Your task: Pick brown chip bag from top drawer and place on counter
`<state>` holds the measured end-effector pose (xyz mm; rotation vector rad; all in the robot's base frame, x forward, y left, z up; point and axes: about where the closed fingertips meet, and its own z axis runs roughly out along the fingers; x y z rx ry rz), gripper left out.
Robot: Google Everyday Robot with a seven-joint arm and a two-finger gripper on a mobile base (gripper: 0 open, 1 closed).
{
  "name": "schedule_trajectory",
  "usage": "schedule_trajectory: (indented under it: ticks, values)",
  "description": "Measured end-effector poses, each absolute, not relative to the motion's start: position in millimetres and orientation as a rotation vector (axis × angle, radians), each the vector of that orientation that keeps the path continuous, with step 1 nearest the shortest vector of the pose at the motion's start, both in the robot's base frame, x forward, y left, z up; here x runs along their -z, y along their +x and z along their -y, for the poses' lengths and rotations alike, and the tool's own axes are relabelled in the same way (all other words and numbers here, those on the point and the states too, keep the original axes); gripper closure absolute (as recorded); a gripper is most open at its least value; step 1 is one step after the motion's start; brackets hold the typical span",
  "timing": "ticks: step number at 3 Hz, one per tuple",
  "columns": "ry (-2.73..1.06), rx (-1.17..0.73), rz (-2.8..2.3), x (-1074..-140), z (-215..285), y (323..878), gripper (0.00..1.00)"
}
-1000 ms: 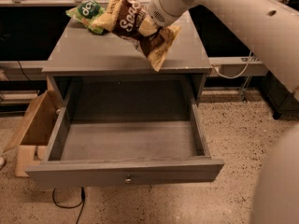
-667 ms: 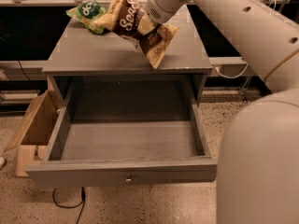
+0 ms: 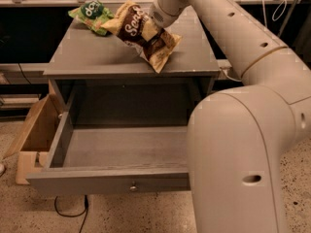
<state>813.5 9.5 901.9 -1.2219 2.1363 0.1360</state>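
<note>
The brown chip bag [image 3: 137, 29], dark brown with tan ends and white script, rests tilted on the counter [image 3: 92, 55]. Its lower tan end is on the counter's surface. My gripper [image 3: 154, 39] reaches down from the upper right and is opening at the bag's middle; my wrist mostly hides the fingers. The top drawer [image 3: 121, 147] is pulled wide open below the counter and its visible part holds nothing. Its flat front with the small knob [image 3: 132, 188] faces the camera.
A smaller green bag [image 3: 92, 14] lies at the counter's back left, touching the brown bag. A tan cardboard box [image 3: 33, 132] stands on the speckled floor left of the drawer. My arm's large white elbow [image 3: 238, 164] covers the drawer's right side.
My arm's elbow has swung into the right foreground and now hides the drawer's right part. The bag is being released onto the counter and has shifted slightly left.
</note>
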Motion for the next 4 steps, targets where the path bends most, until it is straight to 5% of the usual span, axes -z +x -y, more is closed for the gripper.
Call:
schedule_trajectory:
  ticks: [2, 4]
  values:
    - [-1.196, -0.214, -2.083, -917, -9, 817, 0.04]
    - [-1.052, -0.321, -1.822, -998, 26, 769, 0.0]
